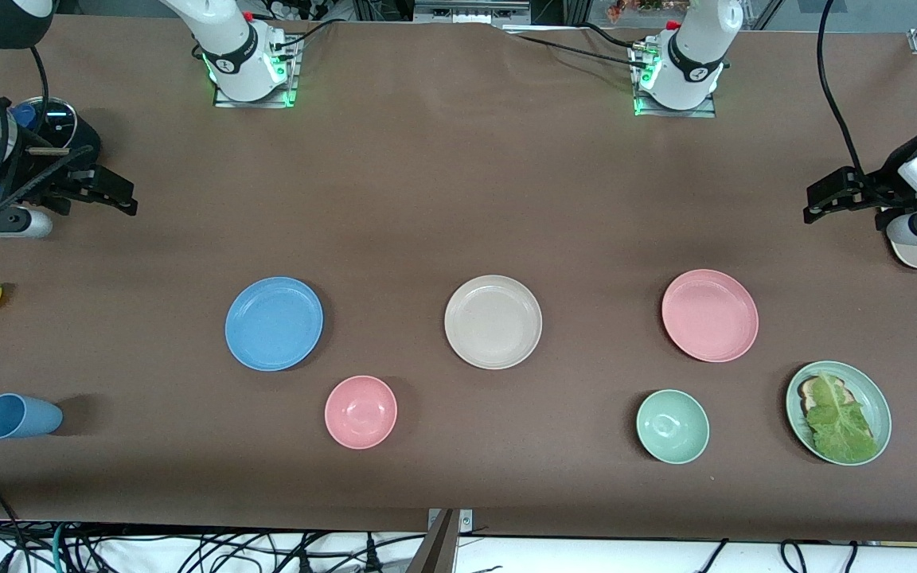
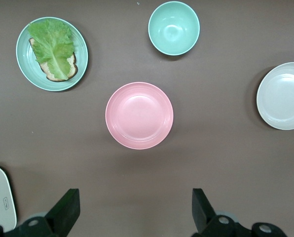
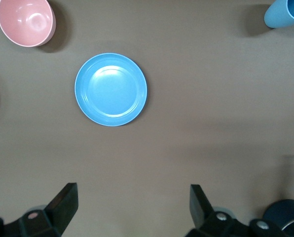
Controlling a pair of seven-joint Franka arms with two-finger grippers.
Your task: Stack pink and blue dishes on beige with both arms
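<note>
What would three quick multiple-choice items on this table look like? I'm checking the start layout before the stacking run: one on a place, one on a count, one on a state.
1. The beige plate lies
A. between the blue plate and pink plate
B. on the pink plate
C. in the green bowl

2. Bowls on the table:
A. one
B. two
C. four

3. The left gripper and right gripper are
A. both shut on plates
B. both open, holding nothing
C. one open, one shut

Answers:
1. A, it sits mid-row, apart from both.
2. B, the pink bowl and the green bowl.
3. B, each wrist view shows fingers spread over bare table.
</note>
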